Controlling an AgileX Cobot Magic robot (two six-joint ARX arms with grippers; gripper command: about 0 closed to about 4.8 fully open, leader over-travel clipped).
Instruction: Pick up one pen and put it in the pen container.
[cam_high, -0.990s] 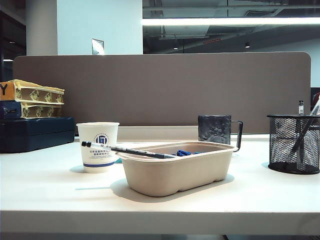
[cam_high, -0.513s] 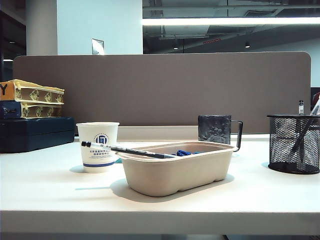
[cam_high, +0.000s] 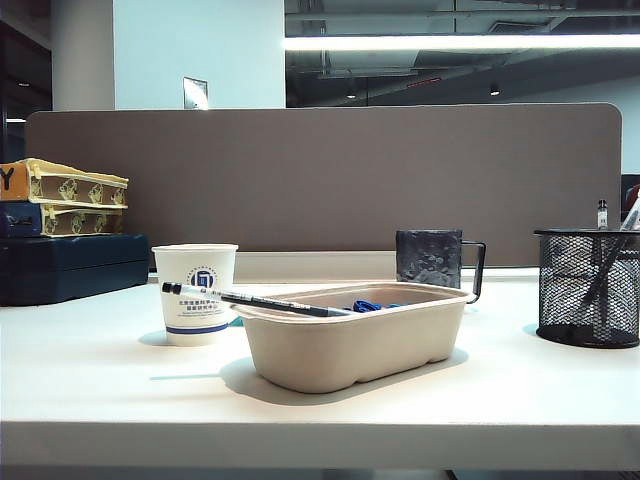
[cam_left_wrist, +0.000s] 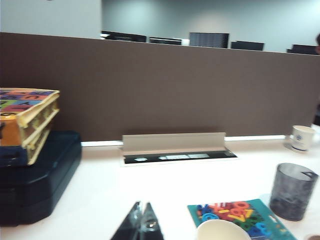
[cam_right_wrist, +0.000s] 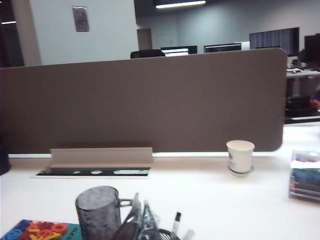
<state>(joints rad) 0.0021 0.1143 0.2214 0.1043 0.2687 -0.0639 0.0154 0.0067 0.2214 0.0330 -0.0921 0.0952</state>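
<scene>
On the counter (cam_high: 100, 390), seen from the exterior view: one pen (cam_high: 250, 299) across the rim of one beige tray (cam_high: 350, 345), one white paper cup (cam_high: 196, 292), one grey mug (cam_high: 430, 258), one black mesh pen container (cam_high: 585, 288) at the right edge, and stacked boxes (cam_high: 60, 205) at the left. Neither gripper appears in that view.

Only the claw tips of the robot show, one pair in each wrist view. The left claw (cam_left_wrist: 141, 220) ends in two dark, tapering, wedge-shaped fingers with glossy, partly translucent inner faces. The right claw (cam_right_wrist: 140, 222) looks the same: slim dark pointed fingers with greyish, shiny surfaces catching light.
</scene>
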